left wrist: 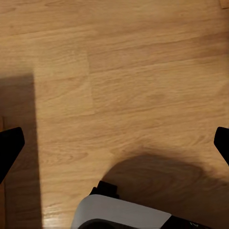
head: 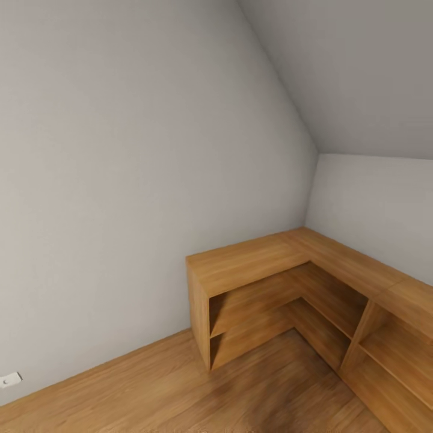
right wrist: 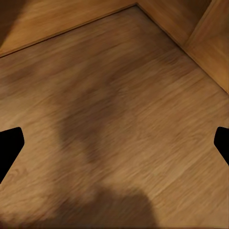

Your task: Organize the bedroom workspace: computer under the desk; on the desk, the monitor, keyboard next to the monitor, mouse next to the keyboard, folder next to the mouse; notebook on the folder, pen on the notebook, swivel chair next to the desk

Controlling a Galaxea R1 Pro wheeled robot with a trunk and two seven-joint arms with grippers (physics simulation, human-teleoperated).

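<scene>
1. Left wrist view first: my left gripper (left wrist: 114, 143) hangs over the light wood floor (left wrist: 143, 71), its two black fingertips (left wrist: 9, 145) far apart at the frame's opposite edges, so these jaws are released and grasp nothing. A white and black rounded part of my own body (left wrist: 121, 214) sits on the boards just below, throwing a dark shadow beside it.
2. Right wrist view: my right gripper (right wrist: 114, 143) is likewise spread wide, black fingertips (right wrist: 9, 145) at either edge, empty, above shadowed floor. Close ahead of it the base of the low wooden shelf unit (right wrist: 205, 43) meets the boards in a corner.
3. Head view, nearest: bare plank floor, then the L-shaped light-wood shelf unit (head: 252, 261) with open compartments, tucked into the room's corner.
4. Lower left, a small white wall socket (head: 10, 379) sits just above the skirting.
5. Farthest: the bedroom (head: 120, 150) shows its plain grey-white wall, with a sloped ceiling panel (head: 361, 72) descending to a low knee wall behind the shelving.
</scene>
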